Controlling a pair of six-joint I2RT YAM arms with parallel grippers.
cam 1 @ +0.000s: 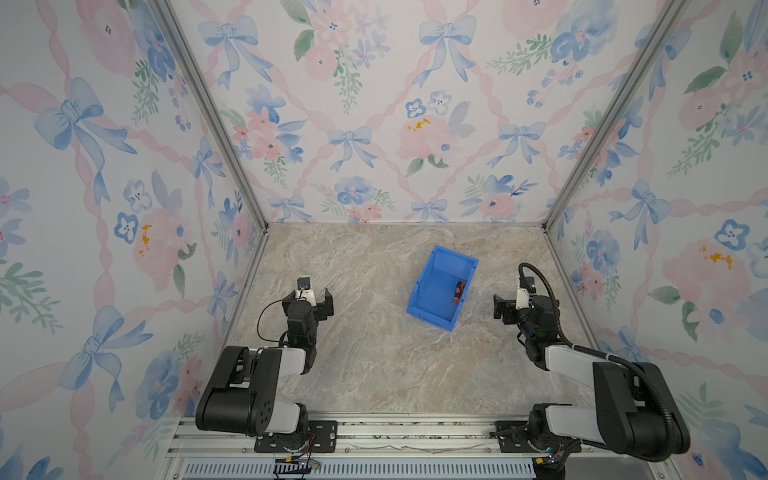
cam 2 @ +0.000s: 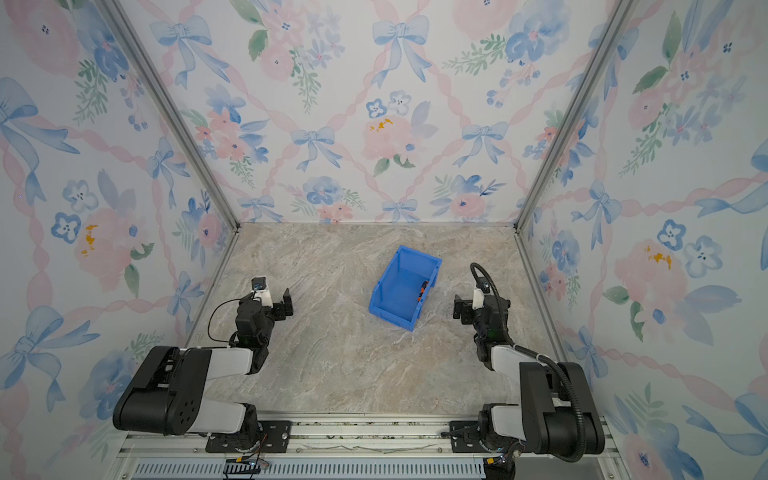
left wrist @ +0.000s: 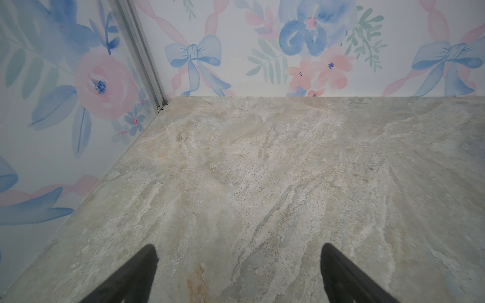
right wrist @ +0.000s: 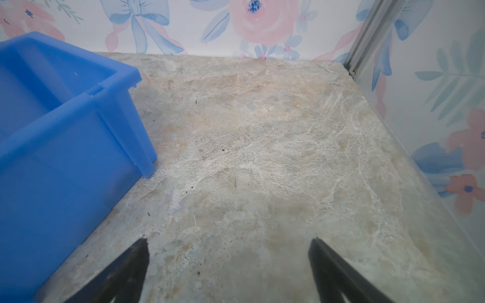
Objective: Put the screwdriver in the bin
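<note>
Two empty claws gape wide above the tabletop (left wrist: pixel 262 170), left gripper (left wrist: pixel 238 244) and right gripper (right wrist: pixel 228 239), while the screwdriver (cam 1: pixel 458 291) already lies inside the bin (cam 1: pixel 432 301), right of centre in a top view; finishing well likely means withdrawing without bumping it.

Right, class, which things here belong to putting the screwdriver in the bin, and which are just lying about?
Part of the job:
- bin, blue, upright
- screwdriver, lying inside the bin
- left gripper, open, empty
- right gripper, open, empty

Just there:
- marbled tabletop
- floral walls
- metal rail under the arms' bases
Nothing else loose is visible.
</note>
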